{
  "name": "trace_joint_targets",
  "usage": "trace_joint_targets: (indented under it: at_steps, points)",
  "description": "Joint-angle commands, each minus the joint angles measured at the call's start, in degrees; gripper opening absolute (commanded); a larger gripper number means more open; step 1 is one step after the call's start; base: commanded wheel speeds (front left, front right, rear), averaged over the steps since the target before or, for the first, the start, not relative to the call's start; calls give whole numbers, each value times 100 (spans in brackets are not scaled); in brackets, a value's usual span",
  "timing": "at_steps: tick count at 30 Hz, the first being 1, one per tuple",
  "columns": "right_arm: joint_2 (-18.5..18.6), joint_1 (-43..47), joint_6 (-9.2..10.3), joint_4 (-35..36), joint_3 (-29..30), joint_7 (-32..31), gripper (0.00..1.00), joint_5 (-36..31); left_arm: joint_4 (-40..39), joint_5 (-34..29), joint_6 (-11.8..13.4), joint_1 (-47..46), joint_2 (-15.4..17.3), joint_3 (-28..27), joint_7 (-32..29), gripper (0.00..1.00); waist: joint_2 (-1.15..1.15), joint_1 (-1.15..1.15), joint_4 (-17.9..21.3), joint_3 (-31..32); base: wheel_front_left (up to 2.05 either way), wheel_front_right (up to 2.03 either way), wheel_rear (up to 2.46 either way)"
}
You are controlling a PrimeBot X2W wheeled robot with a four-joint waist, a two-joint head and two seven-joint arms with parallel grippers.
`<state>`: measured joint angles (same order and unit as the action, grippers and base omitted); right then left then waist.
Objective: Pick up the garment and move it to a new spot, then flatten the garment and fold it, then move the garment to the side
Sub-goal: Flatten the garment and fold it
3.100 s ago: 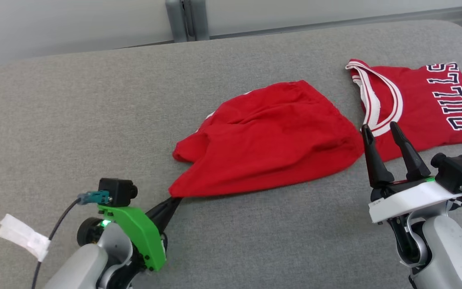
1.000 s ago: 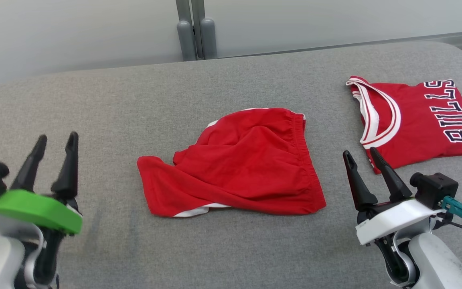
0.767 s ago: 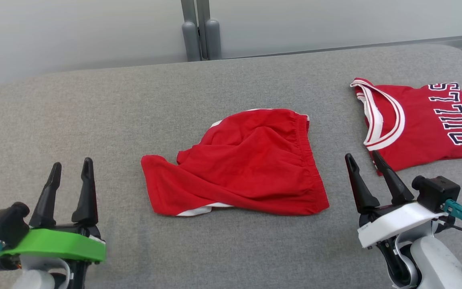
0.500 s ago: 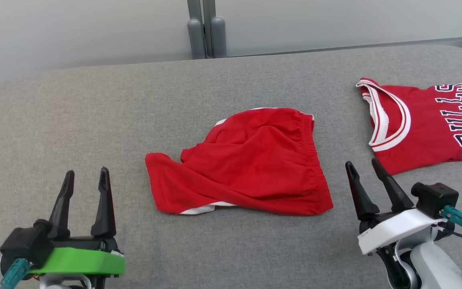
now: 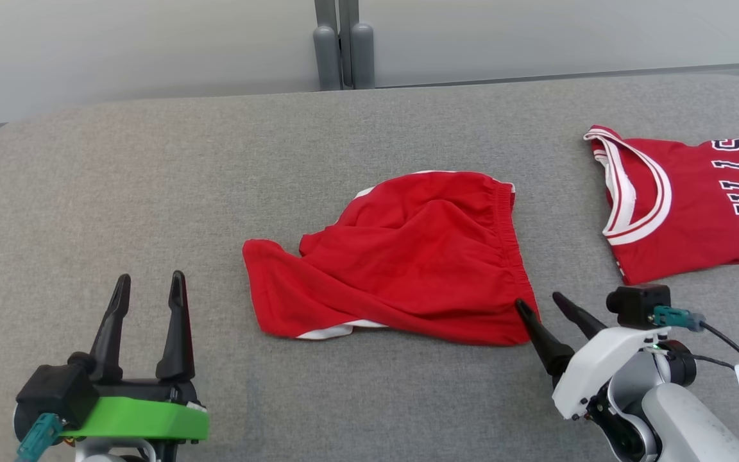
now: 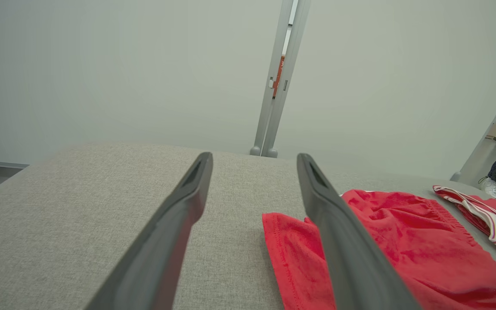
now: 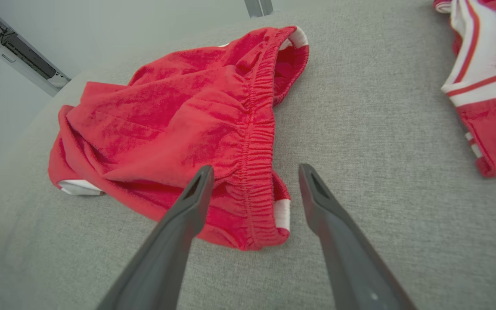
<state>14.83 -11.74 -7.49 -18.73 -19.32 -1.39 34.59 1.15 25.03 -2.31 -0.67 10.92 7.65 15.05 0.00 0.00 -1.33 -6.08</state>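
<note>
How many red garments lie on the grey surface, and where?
2. The crumpled red shorts lie in the middle; the red jersey lies far right, partly cut off by the frame.

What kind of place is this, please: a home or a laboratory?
Probably a laboratory or test space for folding clothes, not a home. A large grey fabric-covered surface carries red shorts and a folded red jersey, and plain pale wall panels joined by a grey post stand behind it.
</note>
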Motion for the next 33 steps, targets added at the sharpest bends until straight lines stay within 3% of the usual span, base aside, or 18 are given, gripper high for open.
trace_joint_targets:
  at_steps: [1,6,7,8,9,10,14,23,33]
  points:
    - [-10,-77,0,-65,2,-184,100,59,48,-51,-53,-46,-63,-35,13,100,0,0,-36,-23,0,0,0]
    - [-110,-163,0,-242,38,-628,100,22,148,-198,-181,-122,-211,-135,13,100,0,0,-144,-78,0,0,0]
    - [-116,-164,0,-238,36,-648,93,20,161,-214,-195,-124,-227,-157,13,100,0,0,-161,-84,0,0,0]
    - [-121,-163,1,-224,47,-655,48,14,179,-253,-219,-120,-243,-181,14,100,0,0,-180,-90,0,0,0]
    - [-124,-162,1,-205,46,-639,35,3,188,-269,-231,-123,-259,-200,14,100,0,0,-193,-94,0,0,0]
    - [-126,-157,0,-182,37,-604,2,-15,200,-272,-252,-129,-281,-224,14,100,0,0,-207,-97,0,0,0]
    - [-102,-141,0,-34,100,-465,0,-54,250,-327,-318,-116,-346,-280,14,100,0,0,-246,-77,0,0,0]
    - [34,-722,0,365,172,-491,0,528,382,-452,-419,-268,-469,-220,14,100,0,0,-446,-282,0,0,0]
    - [297,-2289,0,-804,180,-794,0,1648,645,-415,-493,-732,-591,-93,14,100,0,0,-878,-956,0,0,0]
